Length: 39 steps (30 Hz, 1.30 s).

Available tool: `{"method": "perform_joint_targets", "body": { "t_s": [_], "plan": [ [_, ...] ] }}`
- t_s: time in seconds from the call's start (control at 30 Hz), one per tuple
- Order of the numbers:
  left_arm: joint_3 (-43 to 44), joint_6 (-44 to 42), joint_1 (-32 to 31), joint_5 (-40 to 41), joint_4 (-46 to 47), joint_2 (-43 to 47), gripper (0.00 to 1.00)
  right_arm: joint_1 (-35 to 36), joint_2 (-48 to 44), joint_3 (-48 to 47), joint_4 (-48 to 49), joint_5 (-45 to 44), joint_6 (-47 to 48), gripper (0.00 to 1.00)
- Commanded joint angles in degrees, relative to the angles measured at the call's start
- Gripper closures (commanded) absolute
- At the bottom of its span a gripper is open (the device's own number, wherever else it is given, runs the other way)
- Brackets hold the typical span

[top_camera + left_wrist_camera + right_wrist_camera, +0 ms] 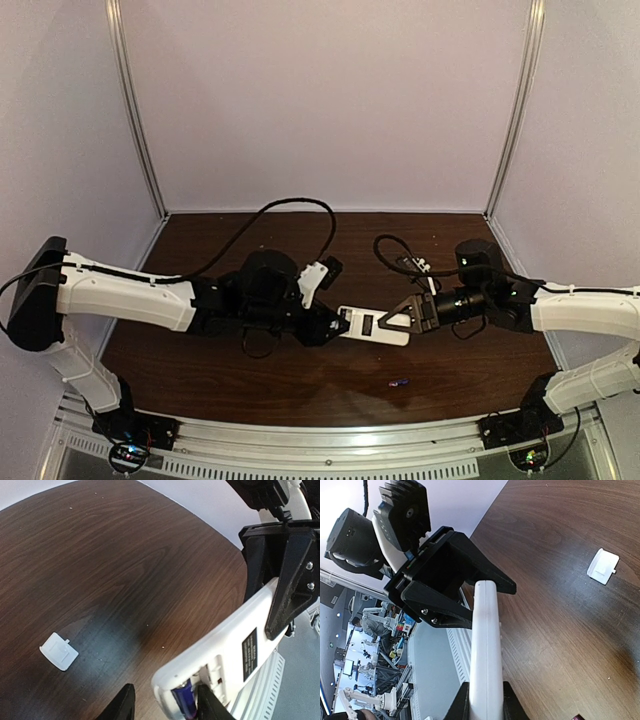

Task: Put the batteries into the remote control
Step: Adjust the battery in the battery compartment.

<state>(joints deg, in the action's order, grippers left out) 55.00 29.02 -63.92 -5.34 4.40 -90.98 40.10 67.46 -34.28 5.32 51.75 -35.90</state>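
Note:
The white remote control hangs above the table between both arms, its back with the dark label facing up. My right gripper is shut on its far end, edge-on between the fingers. At its near end the compartment is uncovered and one purple-blue battery lies in it. My left gripper stands open astride that corner: one finger sits inside the recess beside the battery, the other outside the remote. A second battery lies loose on the table in front of the remote.
The small white cover piece lies flat on the dark wooden table, also seen as the cover piece from the right wrist. Pale walls enclose the table on three sides. Black cables trail behind both arms.

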Motion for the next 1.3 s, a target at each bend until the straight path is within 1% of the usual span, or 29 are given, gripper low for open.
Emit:
{"method": "perform_joint_targets", "body": {
  "t_s": [0.0,0.1,0.27,0.47,0.53,0.7,0.77,0.97,1.07,1.1,1.13,1.23,1.27],
  "plan": [
    [-2.84,0.40,2.11,-7.50,7.74,2.50,0.55,0.25,-1.23,-0.94,1.62,2.22,1.55,1.00],
    [-5.64,0.78,3.50,-13.17,12.61,4.03,0.54,0.20,-1.65,-0.64,2.08,2.84,1.74,1.00],
    [-7.97,2.77,5.59,-21.35,17.87,4.34,0.54,0.33,-2.14,-0.26,2.63,3.76,2.15,1.00],
    [-7.64,4.74,6.40,-22.19,18.96,3.54,0.56,0.76,-2.07,-0.20,3.33,4.37,1.99,1.00],
    [-7.90,5.66,6.90,-22.26,19.63,3.29,0.59,0.94,-2.13,-0.25,3.44,4.65,1.96,1.00],
    [-9.00,7.30,8.18,-22.37,20.56,2.98,0.73,1.12,-2.63,-0.09,3.85,5.04,1.79,1.00],
    [-9.48,7.89,8.46,-22.58,21.11,2.74,0.77,1.12,-2.99,0.05,4.59,5.22,1.45,1.00],
    [-9.23,6.80,8.58,-23.57,20.13,1.49,0.85,1.12,-3.37,0.30,8.29,6.38,-1.34,1.00],
    [-8.29,5.25,8.60,-22.02,17.68,1.64,0.86,1.12,-3.40,0.16,8.72,6.38,-1.89,1.00],
    [-8.09,4.56,8.49,-21.42,16.87,1.80,0.85,1.12,-3.39,0.16,8.51,6.17,-1.83,1.00],
    [-7.81,4.03,8.50,-20.93,16.14,1.99,0.82,1.05,-3.39,0.08,7.93,5.73,-1.59,1.00],
    [-6.67,1.76,8.55,-18.86,13.26,3.11,0.60,0.60,-3.34,0.15,5.93,4.31,-0.74,1.00],
    [-6.44,0.82,8.52,-17.97,12.42,3.95,0.55,0.27,-3.24,0.35,5.87,4.13,-0.72,1.00]
  ]
}}
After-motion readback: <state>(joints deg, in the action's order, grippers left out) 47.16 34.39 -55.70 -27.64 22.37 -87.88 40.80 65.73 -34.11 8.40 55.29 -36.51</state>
